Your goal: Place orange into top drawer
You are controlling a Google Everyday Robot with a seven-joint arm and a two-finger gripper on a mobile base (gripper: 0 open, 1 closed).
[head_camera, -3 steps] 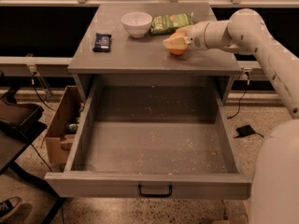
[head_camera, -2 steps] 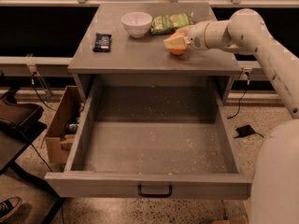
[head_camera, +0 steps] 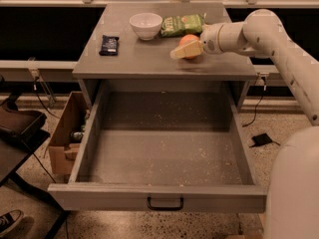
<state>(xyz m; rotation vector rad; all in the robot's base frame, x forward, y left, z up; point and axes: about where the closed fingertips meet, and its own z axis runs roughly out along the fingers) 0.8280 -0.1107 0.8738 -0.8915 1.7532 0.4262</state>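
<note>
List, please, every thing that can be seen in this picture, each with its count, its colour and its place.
orange: one, bright orange, right part of the cabinet top, at the pincer
top drawer: one, grey with a speckled floor, pulled open below the cabinet top
cabinet top: one, grey, centre of the view
bowl: one, white, rear of the cabinet top
snack bag: one, green, right of the bowl
dark packet: one, black, left part of the cabinet top
cardboard box: one, brown, on the floor left of the drawer
arm: one, white, reaching in from the right
pincer: one, pale, at the orange
</note>
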